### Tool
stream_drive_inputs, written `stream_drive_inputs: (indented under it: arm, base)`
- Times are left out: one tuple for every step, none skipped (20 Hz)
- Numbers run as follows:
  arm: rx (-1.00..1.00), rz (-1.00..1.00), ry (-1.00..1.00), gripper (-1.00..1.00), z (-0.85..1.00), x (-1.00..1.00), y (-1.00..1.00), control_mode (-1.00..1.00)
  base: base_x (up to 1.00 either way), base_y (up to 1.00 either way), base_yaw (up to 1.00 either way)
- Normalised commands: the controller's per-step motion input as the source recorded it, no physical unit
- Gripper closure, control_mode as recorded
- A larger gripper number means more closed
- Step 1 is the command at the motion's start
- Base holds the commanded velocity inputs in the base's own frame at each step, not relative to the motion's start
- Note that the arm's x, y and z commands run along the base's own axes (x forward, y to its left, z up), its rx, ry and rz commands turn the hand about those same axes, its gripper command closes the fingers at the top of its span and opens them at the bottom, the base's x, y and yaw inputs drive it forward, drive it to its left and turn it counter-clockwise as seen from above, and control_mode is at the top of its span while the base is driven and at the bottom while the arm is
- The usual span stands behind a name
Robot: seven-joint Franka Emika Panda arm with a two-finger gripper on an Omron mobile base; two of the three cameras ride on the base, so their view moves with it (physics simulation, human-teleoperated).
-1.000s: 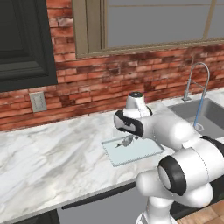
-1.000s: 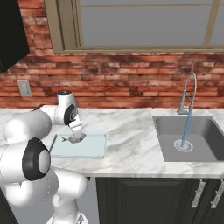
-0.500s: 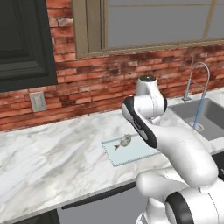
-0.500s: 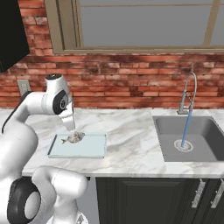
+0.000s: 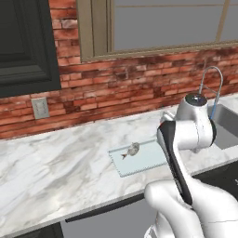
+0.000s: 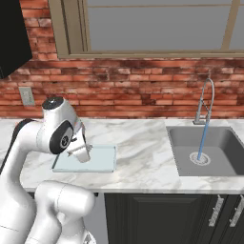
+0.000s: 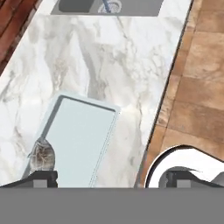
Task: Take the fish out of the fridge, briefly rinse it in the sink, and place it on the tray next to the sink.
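Fish (image 5: 133,148) lies flat on tray (image 5: 148,160) left of sink (image 6: 205,151), pincer (image 7: 111,179) spread wide and empty, so lift clear without clipping the tray.

The setting is a rendered domestic kitchen. A white marble countertop (image 6: 138,138) runs along a red brick wall (image 6: 133,95) beneath a wide framed window (image 6: 157,26), with a steel sink (image 6: 209,152) and a tall curved chrome faucet (image 6: 206,102) set into it. Dark base cabinets (image 6: 171,217) with bar handles sit below the counter, a wall outlet (image 5: 40,108) is mounted on the brick, and wood-look plank flooring (image 7: 197,65) lies in front of the counter.
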Motion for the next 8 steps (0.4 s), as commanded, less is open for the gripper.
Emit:
stream_drive_inputs:
  arm:
    - [0.00,0.05,-0.29,-1.00,-0.42,-1.00,-1.00,-1.00]
    - [0.00,0.01,-0.36,-1.00,-0.15,-1.00,-1.00,-1.00]
    - [0.03,0.00,-0.44,-1.00,0.00,-1.00,-1.00,-1.00]
    - [0.09,0.00,-0.47,-1.00,0.21,-1.00,-1.00,-1.00]
    - [0.16,0.00,-0.46,-1.00,0.55,-1.00,-1.00,-1.00]
    - [0.18,0.00,-0.38,-1.00,0.99,-1.00,-0.91,-1.00]
    - [0.14,-0.03,-0.30,-1.00,1.00,-1.00,-0.58,-1.00]
    - [0.10,-0.10,-0.25,-1.00,1.00,-1.00,-0.41,-1.00]
  base:
    - [0.00,0.00,0.00]
    - [0.00,0.00,0.00]
    - [0.00,0.00,0.00]
    - [0.00,0.00,0.00]
    - [0.00,0.00,0.00]
    - [0.00,0.00,0.00]
    - [0.00,0.00,0.00]
    - [0.00,0.00,0.00]
